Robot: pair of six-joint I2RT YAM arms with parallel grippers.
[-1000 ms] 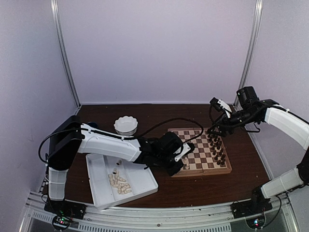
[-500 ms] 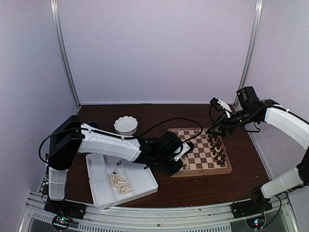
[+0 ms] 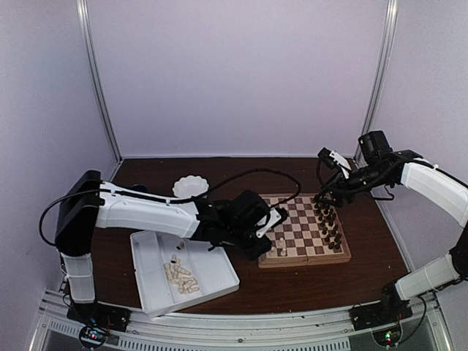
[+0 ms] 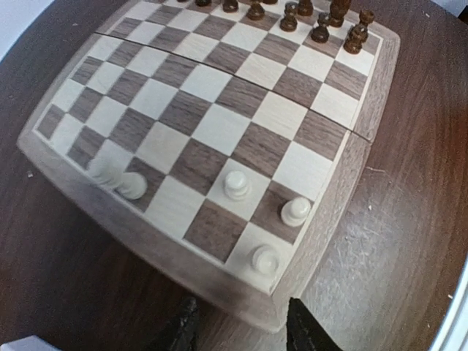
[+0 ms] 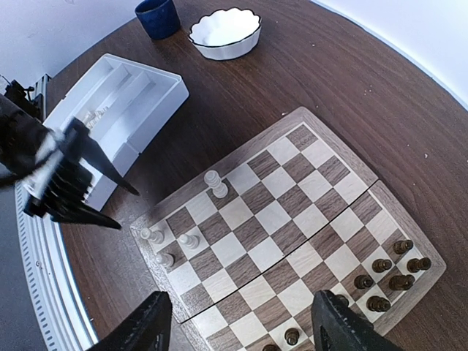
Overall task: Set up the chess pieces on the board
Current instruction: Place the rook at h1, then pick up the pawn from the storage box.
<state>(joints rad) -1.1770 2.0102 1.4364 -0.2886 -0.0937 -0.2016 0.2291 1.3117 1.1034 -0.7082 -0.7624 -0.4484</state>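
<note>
The board (image 3: 303, 260) lies right of centre; it also shows in the left wrist view (image 4: 219, 281) and the right wrist view (image 5: 146, 252). Dark chess pieces (image 3: 330, 225) stand along its right side (image 5: 386, 282). Several cream pieces (image 4: 236, 184) stand near its left edge (image 5: 188, 240). More cream pieces (image 3: 180, 278) lie in the white tray (image 3: 219, 281). My left gripper (image 3: 268, 235) hangs open and empty just off the board's near left corner (image 4: 241, 333). My right gripper (image 3: 322, 199) is open and empty, high above the board's far right (image 5: 241, 333).
A white scalloped bowl (image 3: 191, 189) sits behind the tray, with a dark blue cup (image 5: 157, 16) beside it. The tray (image 5: 124, 102) lies tilted left of the board. My left arm stretches across the tray's far end to the board.
My left arm has drawn back slightly to the left, off the board's left edge, and its shoulder has swung left. The right arm has not moved.
</note>
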